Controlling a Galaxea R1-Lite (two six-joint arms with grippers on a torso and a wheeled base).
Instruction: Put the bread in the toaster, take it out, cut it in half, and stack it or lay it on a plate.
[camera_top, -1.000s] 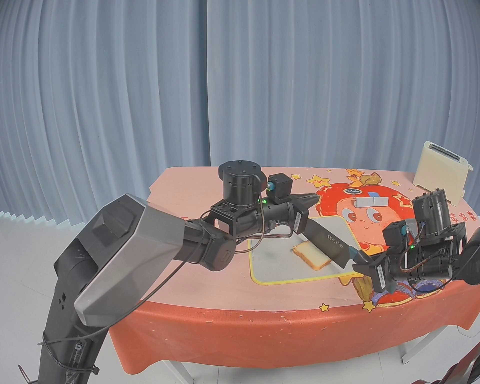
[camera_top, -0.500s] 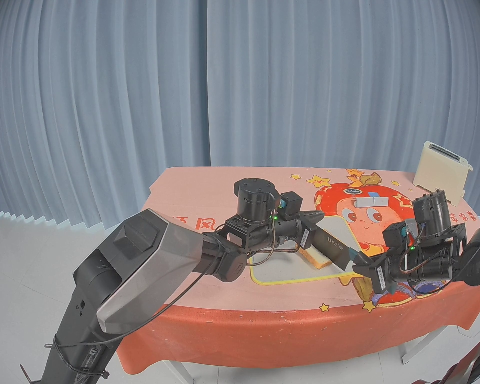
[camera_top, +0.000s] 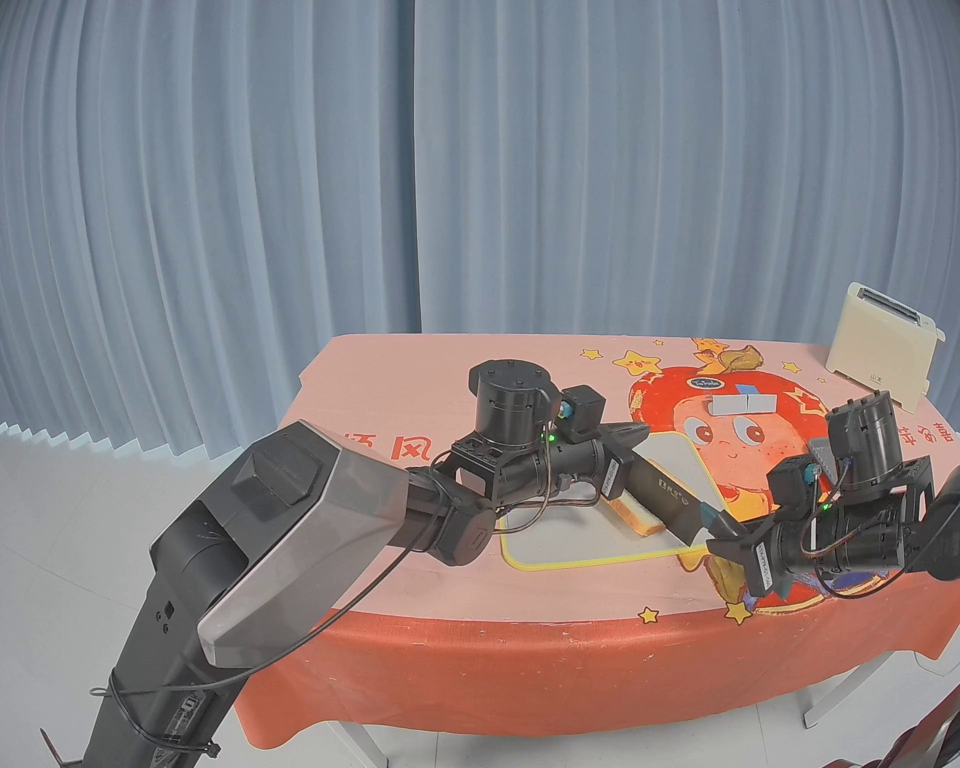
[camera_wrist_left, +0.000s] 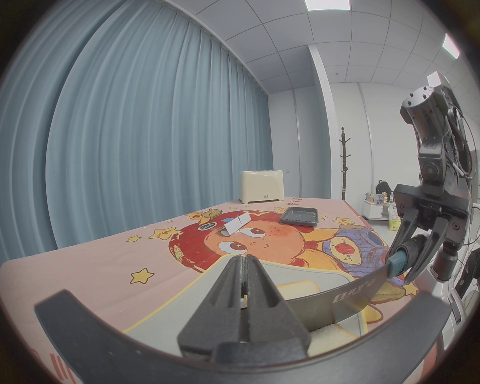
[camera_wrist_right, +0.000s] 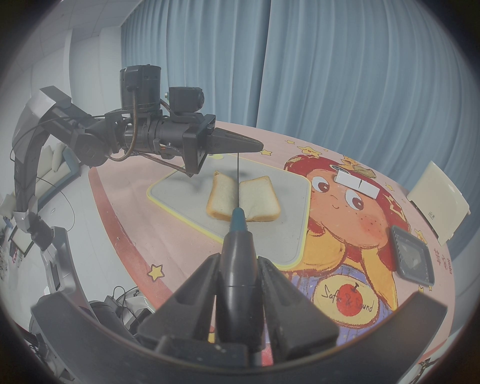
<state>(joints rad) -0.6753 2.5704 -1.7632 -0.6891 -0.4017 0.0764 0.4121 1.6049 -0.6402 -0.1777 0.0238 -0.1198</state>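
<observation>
You had the right gripper (camera_top: 735, 548) clamped on the handle of the knife (camera_top: 665, 495), with the blade set on edge across the middle of the bread (camera_wrist_right: 245, 199). The slice lay flat on the cutting board (camera_wrist_right: 185, 192) on the table (camera_top: 400, 390). Your left gripper (camera_wrist_right: 252, 145) had its fingers pressed together, the tip just over the bread's far edge beside the knife's tip; whether it touched the slice could not be told. The toaster (camera_top: 882, 345) stood at the table's far right corner, well apart, with a dark tray (camera_wrist_right: 412, 254) near it

Table (camera_top: 380, 385) w/ cutting board (camera_top: 550, 540), toaster (camera_top: 882, 345), dark tray (camera_wrist_right: 411, 255).
</observation>
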